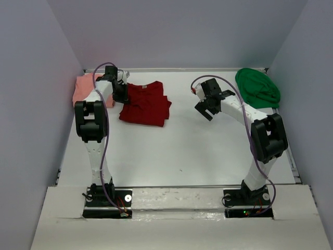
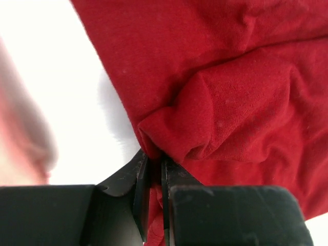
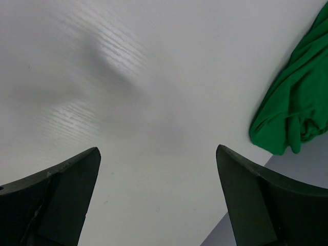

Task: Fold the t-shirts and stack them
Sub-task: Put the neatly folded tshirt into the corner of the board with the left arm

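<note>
The dark red t-shirt lies partly folded and rumpled on the white table, left of centre. My left gripper is at its left edge, shut on a bunched fold of the red t-shirt; red cloth shows pinched between the two black fingers. A salmon-pink t-shirt sits folded at the far left, a pale blur in the left wrist view. The bright green t-shirt lies crumpled at the far right. My right gripper hovers open over bare table, the green t-shirt off to its right.
Grey walls close the table on the left, back and right. A table edge crosses the lower right corner of the right gripper's view. Both arm bases stand at the near edge.
</note>
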You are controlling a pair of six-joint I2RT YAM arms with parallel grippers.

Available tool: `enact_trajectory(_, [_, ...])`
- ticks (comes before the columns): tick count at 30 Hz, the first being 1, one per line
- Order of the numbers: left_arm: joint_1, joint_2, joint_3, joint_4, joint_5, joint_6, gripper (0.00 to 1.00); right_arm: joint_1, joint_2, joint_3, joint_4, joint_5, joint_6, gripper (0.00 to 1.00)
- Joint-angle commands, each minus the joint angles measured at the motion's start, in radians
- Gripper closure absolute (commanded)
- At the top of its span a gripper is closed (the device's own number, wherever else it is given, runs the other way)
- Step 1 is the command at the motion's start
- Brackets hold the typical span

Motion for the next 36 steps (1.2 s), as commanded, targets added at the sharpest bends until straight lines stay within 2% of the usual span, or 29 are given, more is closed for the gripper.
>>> enact_trajectory(1, [-0.001, -0.016, 0.055, -0.053, -0.149, 0.044, 1.0, -0.003, -0.055, -0.029, 0.053, -0.032, 0.025, 0.0])
enact_trajectory(11, [-0.011, 0.013, 0.203, -0.185, -0.342, 0.092, 1.0, -0.003, -0.062, -0.102, 0.079, -0.059, 0.045, 0.0])
enact_trajectory(17, [-0.03, -0.008, 0.24, -0.217, -0.417, 0.103, 1.0, -0.003, -0.055, -0.165, 0.11, -0.076, 0.057, 0.0])
enact_trajectory(26, [-0.062, 0.022, 0.299, -0.229, -0.507, 0.144, 1.0, -0.003, -0.045, -0.173, 0.11, -0.101, 0.071, 0.0])
enact_trajectory(36, [-0.117, 0.065, 0.447, -0.257, -0.468, 0.175, 1.0, -0.003, -0.021, -0.179, 0.104, -0.098, 0.074, 0.0])
